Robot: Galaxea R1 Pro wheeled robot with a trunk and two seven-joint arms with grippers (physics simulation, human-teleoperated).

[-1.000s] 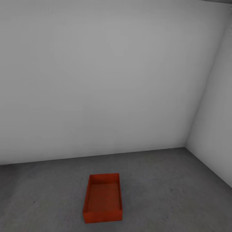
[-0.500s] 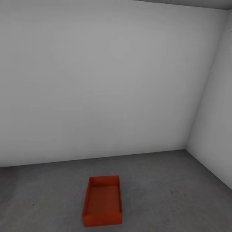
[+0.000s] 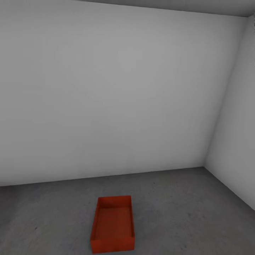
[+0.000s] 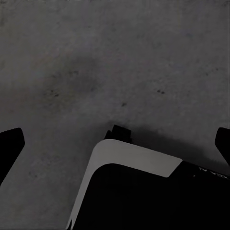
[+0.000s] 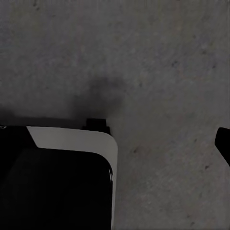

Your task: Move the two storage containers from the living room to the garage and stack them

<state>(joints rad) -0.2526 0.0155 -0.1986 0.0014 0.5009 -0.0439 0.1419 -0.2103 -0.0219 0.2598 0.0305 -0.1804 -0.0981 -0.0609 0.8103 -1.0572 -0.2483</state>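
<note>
One orange-red storage container point(image 3: 113, 225) sat lidless and upright on the garage's dark grey concrete floor point(image 3: 184, 212), near the camera and well short of the pale far wall point(image 3: 117, 92); both wrist views looked down on that floor, the left gripper point(image 4: 115, 143) spread wide, the right gripper's state impossible to tell.

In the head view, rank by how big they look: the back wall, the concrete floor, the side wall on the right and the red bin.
1. back wall
2. concrete floor
3. side wall, which the picture's edge cuts off
4. red bin
</note>
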